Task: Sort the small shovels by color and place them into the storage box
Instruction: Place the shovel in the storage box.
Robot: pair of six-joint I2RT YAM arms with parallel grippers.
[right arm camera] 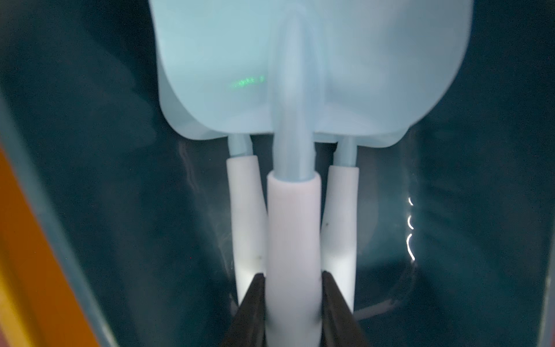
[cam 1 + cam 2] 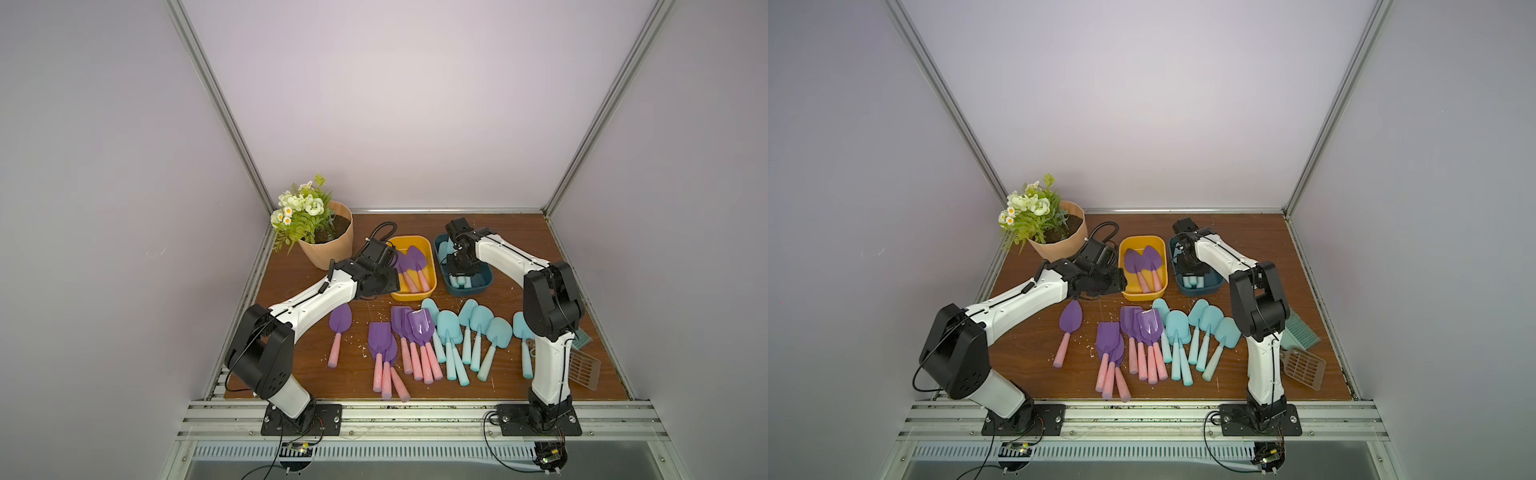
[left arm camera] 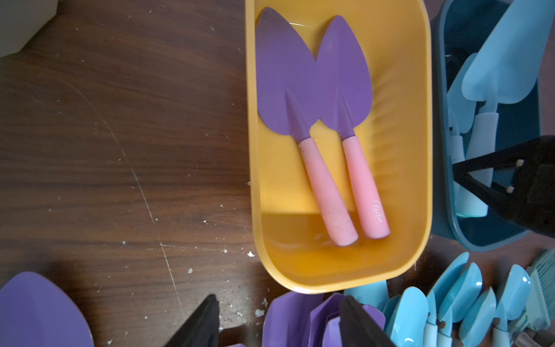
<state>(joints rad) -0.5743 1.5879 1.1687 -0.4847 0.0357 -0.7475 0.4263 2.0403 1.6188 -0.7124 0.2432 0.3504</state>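
Pinching an aqua shovel is the right claw (top views hide the grip); left claw spread.

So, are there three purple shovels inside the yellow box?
No, the left wrist view shows only two purple shovels lying side by side in the yellow box.

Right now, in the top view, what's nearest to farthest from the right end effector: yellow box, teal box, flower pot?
1. Dark teal plastic box: the right end effector is down inside it, holding a light aqua plastic shovel.
2. Yellow plastic box: just beside, on its left.
3. Tan flower pot: far back-left corner.
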